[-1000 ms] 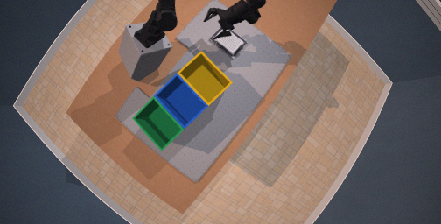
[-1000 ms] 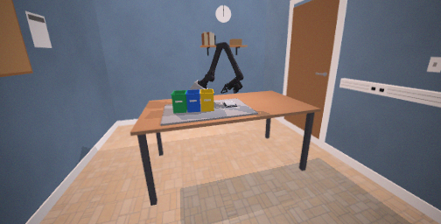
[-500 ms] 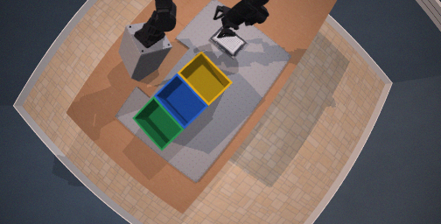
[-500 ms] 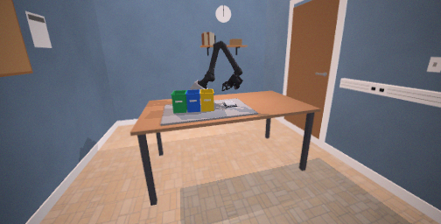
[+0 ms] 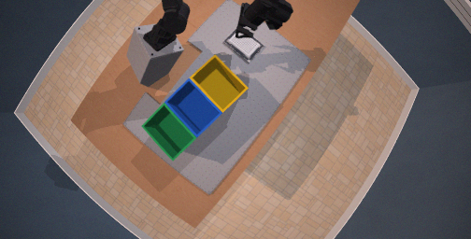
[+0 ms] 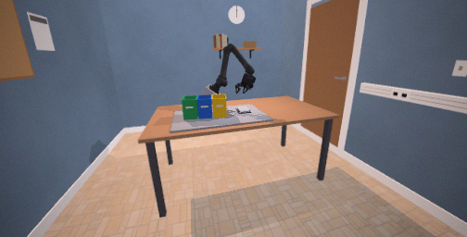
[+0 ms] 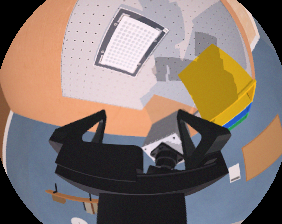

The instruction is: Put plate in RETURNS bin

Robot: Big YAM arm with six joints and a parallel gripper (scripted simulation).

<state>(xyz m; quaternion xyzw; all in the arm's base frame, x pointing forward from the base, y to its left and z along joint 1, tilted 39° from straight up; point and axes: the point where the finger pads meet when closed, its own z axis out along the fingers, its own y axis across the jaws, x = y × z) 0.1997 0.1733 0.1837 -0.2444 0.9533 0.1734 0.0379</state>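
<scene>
The white 96-well plate lies flat in its dark nest on the grey mat, at the mat's far end. It also shows in the wrist view and in the exterior view. My gripper hangs above the plate, well clear of it, with its fingers wide open and empty; it shows in the wrist view and the exterior view. The green bin stands upright at the end of a row of three, farthest from the plate.
The blue bin and the yellow bin stand upright beside the green one, the yellow nearest the plate. The arm's grey base block stands on the wooden table beside the mat.
</scene>
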